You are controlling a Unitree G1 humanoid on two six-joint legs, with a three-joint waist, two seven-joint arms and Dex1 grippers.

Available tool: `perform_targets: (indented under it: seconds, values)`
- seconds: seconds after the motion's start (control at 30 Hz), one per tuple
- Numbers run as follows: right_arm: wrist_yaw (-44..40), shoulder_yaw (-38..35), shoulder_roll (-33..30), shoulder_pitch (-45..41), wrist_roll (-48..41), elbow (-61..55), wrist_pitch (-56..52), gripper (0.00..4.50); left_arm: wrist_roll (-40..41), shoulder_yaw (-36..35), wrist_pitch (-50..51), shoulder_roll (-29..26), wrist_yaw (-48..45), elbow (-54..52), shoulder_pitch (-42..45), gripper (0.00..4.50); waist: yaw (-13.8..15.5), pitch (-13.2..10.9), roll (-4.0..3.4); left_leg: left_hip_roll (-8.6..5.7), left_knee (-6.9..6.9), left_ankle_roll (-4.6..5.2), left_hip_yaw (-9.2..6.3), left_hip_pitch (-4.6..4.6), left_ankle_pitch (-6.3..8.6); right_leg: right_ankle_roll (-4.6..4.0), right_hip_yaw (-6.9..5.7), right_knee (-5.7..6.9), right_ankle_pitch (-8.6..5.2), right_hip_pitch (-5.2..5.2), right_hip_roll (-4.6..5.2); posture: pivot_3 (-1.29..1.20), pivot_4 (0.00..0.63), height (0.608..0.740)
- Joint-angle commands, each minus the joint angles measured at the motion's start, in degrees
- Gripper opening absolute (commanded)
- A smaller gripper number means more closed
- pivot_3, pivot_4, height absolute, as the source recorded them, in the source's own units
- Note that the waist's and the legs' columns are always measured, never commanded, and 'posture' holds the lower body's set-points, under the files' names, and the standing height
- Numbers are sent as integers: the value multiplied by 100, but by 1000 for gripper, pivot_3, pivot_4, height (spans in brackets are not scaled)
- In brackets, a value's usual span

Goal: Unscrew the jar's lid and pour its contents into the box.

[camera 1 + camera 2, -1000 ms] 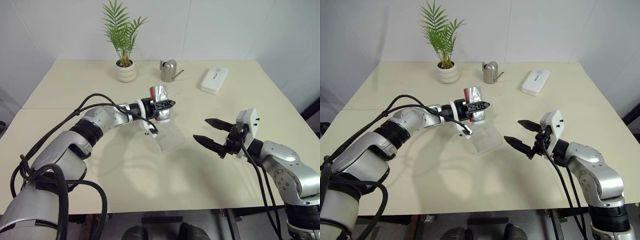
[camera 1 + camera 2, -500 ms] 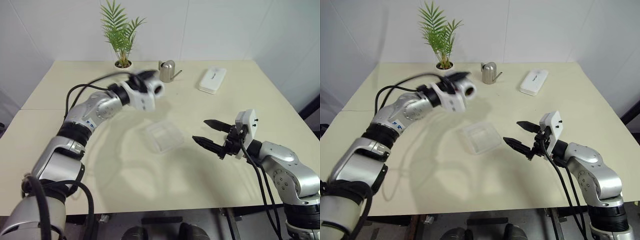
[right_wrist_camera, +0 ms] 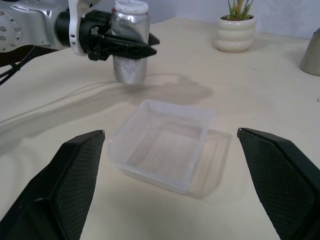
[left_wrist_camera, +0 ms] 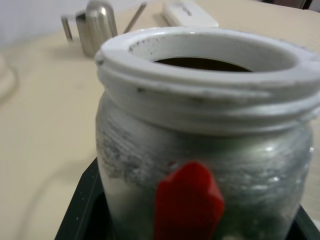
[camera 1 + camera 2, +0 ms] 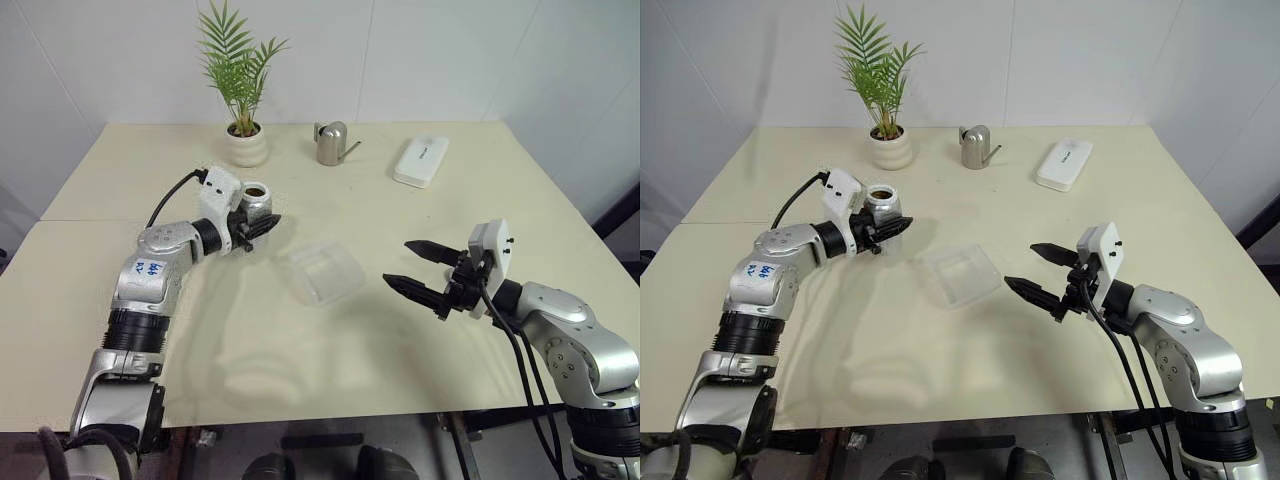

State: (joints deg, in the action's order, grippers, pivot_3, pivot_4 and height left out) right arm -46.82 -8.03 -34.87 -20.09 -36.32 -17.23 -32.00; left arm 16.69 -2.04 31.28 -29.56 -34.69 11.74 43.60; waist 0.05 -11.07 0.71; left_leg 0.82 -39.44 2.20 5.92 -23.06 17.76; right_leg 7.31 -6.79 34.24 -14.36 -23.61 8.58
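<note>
Jar (image 5: 255, 203) back upright, box still empty.
A second ago the left gripper (image 5: 258, 229) held the jar tipped over the box (image 5: 320, 272); it has since swung left and righted it, and now holds it in the air left of the box, fingers clamped on its side, mouth open and lidless. The right gripper (image 5: 415, 268) hovers right of the box, fingers spread, holding nothing. One jar, one box, one plant pot (image 5: 246, 145), one watering can (image 5: 332, 143), one white case (image 5: 420, 161).

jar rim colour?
White, on the jar with a silvery body and a red mark; best in the left wrist view.
</note>
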Motion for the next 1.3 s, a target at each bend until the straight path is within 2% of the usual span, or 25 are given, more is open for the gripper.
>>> perform_targets:
  seconds: [0.03, 0.13, 0.23, 0.37, 0.5, 0.53, 0.63, 0.77, 0.97, 1.17, 1.3]
  values:
    - [-33, -20, -15, -99, 24, -16, 116, 4472, 33, -21, 118, -152, -125, -671, -333, 1938, -4, 0, 0, 1, 0, 0, 0, 0, 0, 0, 1, 0, 0, 0, 0, 0, 150, 740]
    - [-29, 27, 20, -94, 67, -3, 153, 4472, -719, 336, -541, -315, 145, -626, -445, 1938, 1, 0, 0, 1, 0, -1, 0, 0, 0, -1, 0, 0, 1, -1, 0, 0, 150, 740]
    - [-29, 32, 26, -86, 75, 11, 171, 4472, -2397, 1259, -1496, -679, 881, -321, -278, 1938, 14, 0, 0, -5, 1, -3, 0, 0, -1, -7, -2, -3, 4, -1, -1, 0, 150, 740]
    - [-23, 42, 37, -82, 92, 32, 181, 4472, -4210, 2046, -2771, -931, 2095, 55, 220, 1938, 87, 0, 1, -7, 3, -2, 1, -2, -1, -8, 0, -10, 10, -1, -1, 0, 150, 740]
    - [-11, 35, 51, -56, 97, 43, 186, 4472, -6709, 3188, -4099, -1346, 3718, 207, 889, 1938, 148, 1, 1, -8, 20, -2, 9, -9, 0, -9, 1, -22, 12, -12, 0, 0, 150, 740]
    - [-9, 40, 58, -59, 103, 53, 192, 4472, -7116, 3388, -4312, -1364, 3991, 284, 1038, 1938, 158, 1, 1, -7, 24, -2, 11, -10, 0, -9, 0, -24, 12, -13, 0, 0, 150, 740]
    - [7, 55, 101, -83, 107, 72, 189, 4472, -8100, 3871, -4609, -1279, 4509, 565, 1416, 1938, 150, 2, 1, -9, 27, 2, 37, -12, 3, -8, -4, -26, 12, -13, 0, 0, 150, 740]
    - [19, 93, 189, -148, 134, 112, 192, 4472, -9243, 4286, -4405, -947, 5317, 997, 1896, 1938, 142, 1, 1, -10, 28, 5, 68, -13, 3, -8, -4, -30, 12, -17, -2, 0, 150, 740]
    - [76, 42, 273, -223, 89, 86, 158, 4472, -10045, 4611, -4063, -603, 5837, 1693, 2276, 1938, 123, 1, 2, 0, 27, 7, 76, -11, 1, -8, 0, -23, 12, -23, -2, 0, 150, 740]
    - [101, 6, 279, -212, 72, 86, 164, 4472, -9936, 4461, -4269, -703, 5850, 1332, 2008, 1938, 129, 1, 2, 8, 27, 8, 78, -13, 2, -8, 1, -23, 12, -25, 2, 0, 150, 740]
    - [104, 21, 298, -203, 74, 101, 176, 4472, -9527, 4190, -4506, -819, 5623, 1070, 1787, 1938, 127, 1, 1, 10, 27, 8, 77, -12, 1, -8, 2, -22, 12, -25, 2, 0, 150, 740]
